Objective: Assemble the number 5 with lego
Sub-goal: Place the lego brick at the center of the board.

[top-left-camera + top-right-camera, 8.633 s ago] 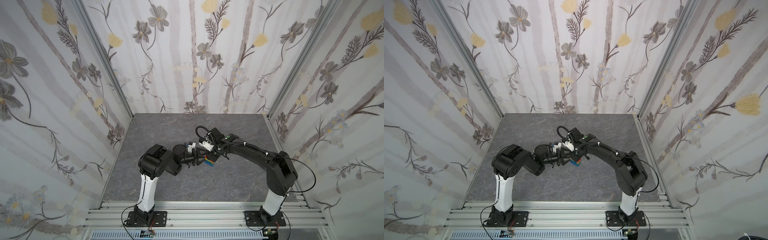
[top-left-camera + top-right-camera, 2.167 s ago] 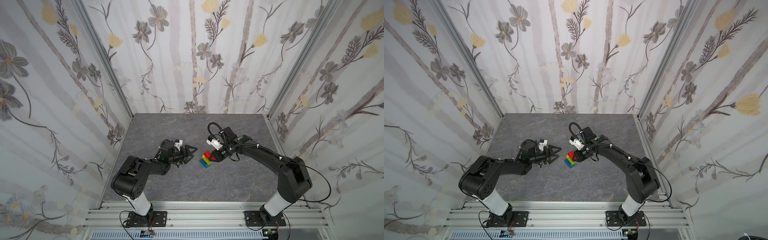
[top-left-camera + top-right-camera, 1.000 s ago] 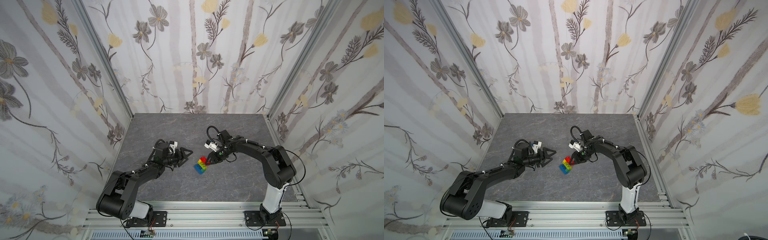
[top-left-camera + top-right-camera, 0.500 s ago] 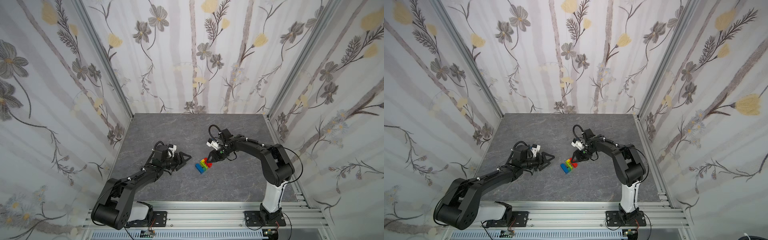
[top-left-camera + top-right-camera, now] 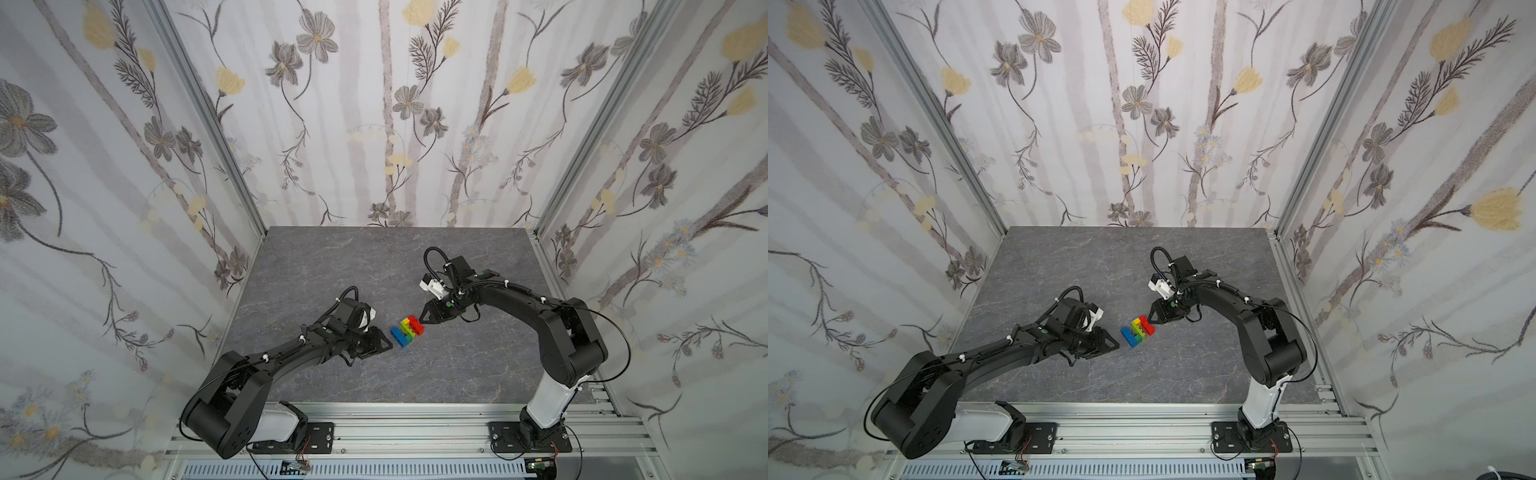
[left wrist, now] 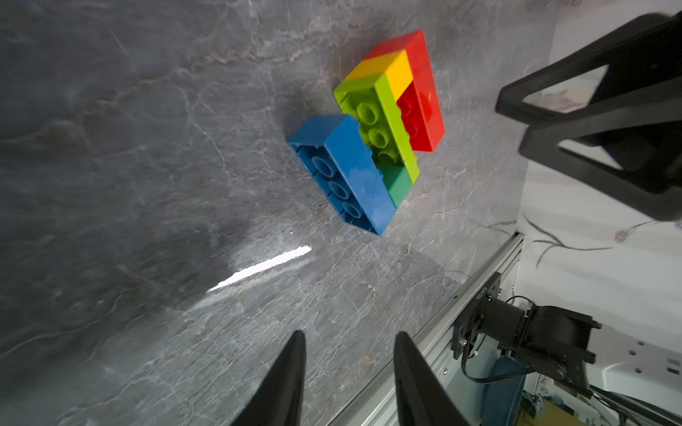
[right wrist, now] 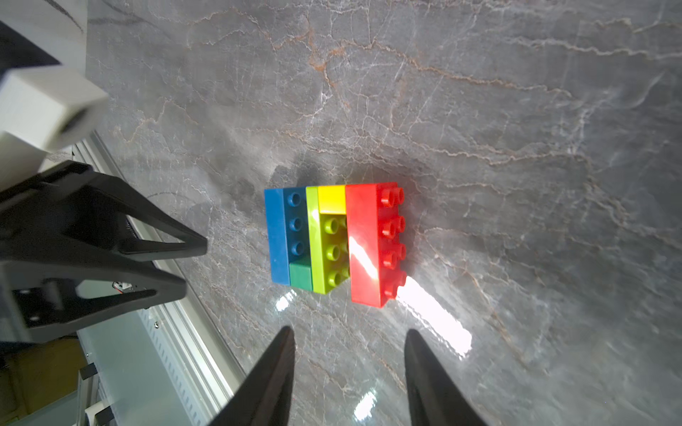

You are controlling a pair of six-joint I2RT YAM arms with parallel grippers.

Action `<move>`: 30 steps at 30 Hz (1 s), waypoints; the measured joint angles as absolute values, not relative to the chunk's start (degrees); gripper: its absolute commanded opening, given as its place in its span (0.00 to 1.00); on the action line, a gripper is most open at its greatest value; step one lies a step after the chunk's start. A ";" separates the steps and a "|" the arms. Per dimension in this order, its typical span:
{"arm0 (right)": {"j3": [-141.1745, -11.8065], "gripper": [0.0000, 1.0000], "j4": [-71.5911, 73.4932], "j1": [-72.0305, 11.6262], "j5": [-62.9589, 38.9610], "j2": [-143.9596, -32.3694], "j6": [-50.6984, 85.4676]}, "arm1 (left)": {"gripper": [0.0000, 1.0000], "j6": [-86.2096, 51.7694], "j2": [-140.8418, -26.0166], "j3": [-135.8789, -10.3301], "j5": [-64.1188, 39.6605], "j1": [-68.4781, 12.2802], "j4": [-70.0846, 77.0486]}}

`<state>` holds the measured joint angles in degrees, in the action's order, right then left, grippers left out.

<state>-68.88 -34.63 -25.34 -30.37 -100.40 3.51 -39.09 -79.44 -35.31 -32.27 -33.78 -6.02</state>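
Between the two grippers, on the grey veined tabletop (image 5: 332, 257), the number 5 (image 5: 407, 331) lies on its side, held by neither. In both top views the left gripper (image 5: 384, 343) points at its blue end and the right gripper (image 5: 423, 319) at its red end, each just beside the stack, from opposite sides. The wrist views show bare stone between each pair of fingertips and the bricks, so nothing touches.

The left gripper's jaws stand narrowly apart with only tabletop between them. The right gripper's jaws are parted a little wider, also with nothing in them.

The stack is glossy moulded plastic in five layers. A long blue brick (image 6: 354, 169) shows its hollow underside with round tubes. Next comes a tiny dark-green brick (image 6: 398, 182) at one end. A long lime-green brick (image 6: 391, 121) follows, then a small yellow brick (image 6: 398, 70) at the opposite end. A long red brick (image 7: 363, 243) closes the stack, its round studs facing outward. The two short bricks leave open notches on opposite sides, where studs of the blue and lime-green layers show.

Light glares white off the polished, cracked-looking stone surface. The gripper fingers (image 7: 273, 376) are matte black and taper to points.
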 measured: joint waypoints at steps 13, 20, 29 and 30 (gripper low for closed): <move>-56.05 0.46 -33.58 -25.36 -23.79 -81.45 7.05 | 0.30 -37.89 -94.41 -43.79 -25.74 -41.63 -5.30; -51.70 0.46 -31.81 -25.36 -22.74 -74.91 8.82 | 0.29 -37.63 -98.48 -47.94 -24.21 -43.46 -4.01; -47.27 0.46 -31.18 -25.36 -21.98 -70.26 10.09 | 0.29 -37.26 -104.53 -54.43 -24.71 -44.21 -2.68; -46.85 0.46 -31.20 -25.36 -21.78 -69.69 10.24 | 0.29 -37.23 -105.32 -55.37 -24.93 -44.23 -2.57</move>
<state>-46.85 -31.20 -25.36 -21.78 -69.69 10.24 -37.23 -105.32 -55.37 -24.93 -44.23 -2.57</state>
